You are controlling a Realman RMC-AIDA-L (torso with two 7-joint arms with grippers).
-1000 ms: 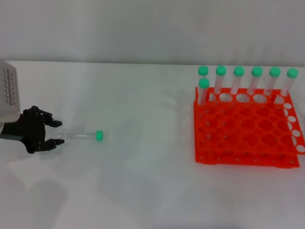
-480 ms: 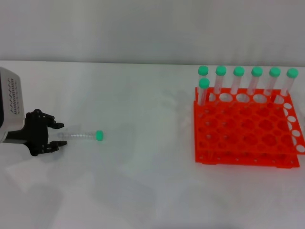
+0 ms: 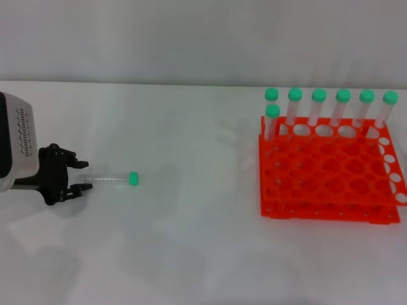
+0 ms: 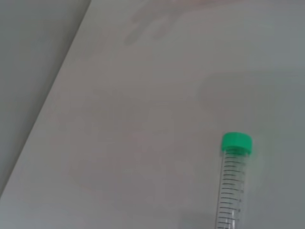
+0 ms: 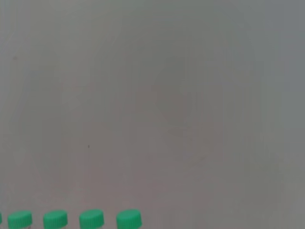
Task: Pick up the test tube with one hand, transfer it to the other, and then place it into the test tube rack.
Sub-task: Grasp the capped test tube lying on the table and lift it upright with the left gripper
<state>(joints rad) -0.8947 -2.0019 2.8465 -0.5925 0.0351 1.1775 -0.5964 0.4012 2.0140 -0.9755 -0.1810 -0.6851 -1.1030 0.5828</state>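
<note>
Left hand (image 3: 81,176), black 2-fingered on a thick silver-and-white arm, sits low at the desk's left edge with fingers part open and closing, straddling the bottom end of the slim clear plastic test tube with bright green cap (image 3: 114,180). Tube lies flat on the white desk (image 3: 191,254), cap pointing toward the rack, bottom tip between the fingertips; contact cannot be told. Left wrist view shows the same tube (image 4: 232,183), graduation marks visible, lying on bare desk.

Right hand not in view in any picture; its wrist camera only catches 4 green caps (image 5: 75,219) at the frame edge.

Bright orange-red plastic 2-tier test tube rack (image 3: 331,175) stands well apart at the desk's right side, with 7 other green-capped tubes (image 3: 331,108) upright: 6 in the back row, 1 just in front at the left corner. Many holes free.

Progress: early. Tube not lifted yet, grasp not closed. Left to do: close on tube, lift, hand over to the right hand, insert into a rack hole.
</note>
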